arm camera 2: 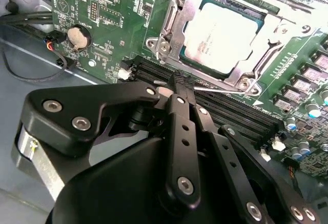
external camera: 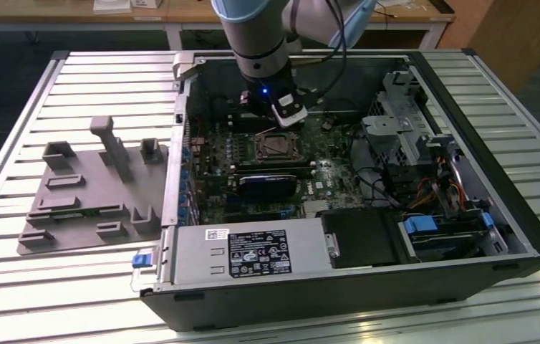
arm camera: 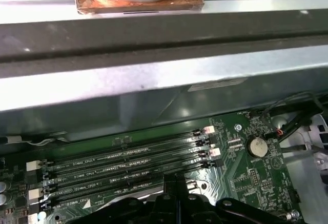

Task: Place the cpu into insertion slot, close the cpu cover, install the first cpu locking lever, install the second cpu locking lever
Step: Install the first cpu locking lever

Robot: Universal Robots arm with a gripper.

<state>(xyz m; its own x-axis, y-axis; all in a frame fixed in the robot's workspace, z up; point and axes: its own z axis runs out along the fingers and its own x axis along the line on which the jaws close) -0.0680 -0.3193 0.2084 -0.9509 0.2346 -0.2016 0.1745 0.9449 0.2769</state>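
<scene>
Where the black claw [arm camera 2: 180, 86] hangs beside the socket, you see its two flat, bolt-studded fingers pressed together with no gap at the tips. A thin steel lever rod [arm camera 2: 218, 87] starts just beside them, but you cannot tell whether they nip it.

The cpu [arm camera 2: 220, 34] is a flat square with a dull, brushed silver top. It lies seated in the insertion slot [external camera: 276, 146]. The cpu cover [arm camera 2: 239, 74], a thin bright metal frame with a square window, lies flat over the chip's edges.

In the exterior view the claw sits at twelve o'clock of the slot, close above it. The glossy black graphics card [external camera: 268, 185] stands at six o'clock of the slot, and the grey power-supply box [external camera: 251, 252] lies beyond it on the same line. Tangled cables [external camera: 384, 186] crowd the three o'clock side.

Long black ribbed memory slots [arm camera 2: 241, 114] run between the claw and the socket on the green motherboard [arm camera 2: 113, 29]. Outside the dark case [external camera: 346, 294], a grey moulded tray [external camera: 89, 190] rests at nine o'clock on the slatted metal tabletop [external camera: 79, 287].
</scene>
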